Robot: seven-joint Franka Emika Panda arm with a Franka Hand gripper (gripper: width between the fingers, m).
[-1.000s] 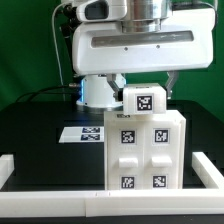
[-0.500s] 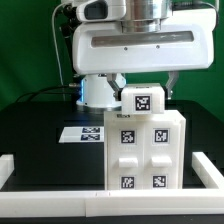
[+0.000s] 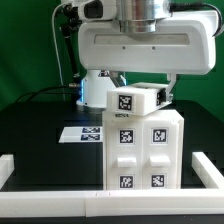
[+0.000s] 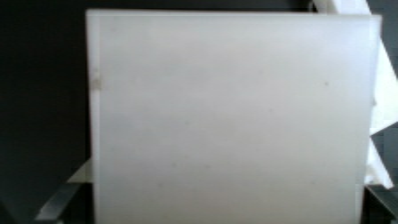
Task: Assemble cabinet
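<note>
Black desk [image 3: 30, 115], cabinet body [image 3: 140, 150] by the front edge. Looks like the gripper [image 3: 145, 87] is clamped on the tilted top panel [image 3: 138, 100]; next I'd level and seat it.

A green wall [image 3: 30, 50] fills 12 o'clock behind a black table [image 3: 40, 150]; a white rail [image 3: 50, 205] borders 6 o'clock.

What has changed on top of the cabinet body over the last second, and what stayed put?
The hand turned in place. The small tagged panel between its fingers turned and tilted. Its tag, earlier square to the camera, now faces partly toward the exterior view's left. The panel seems gripped throughout; nothing was released. The cabinet body, marker board and border rail stayed put.
</note>
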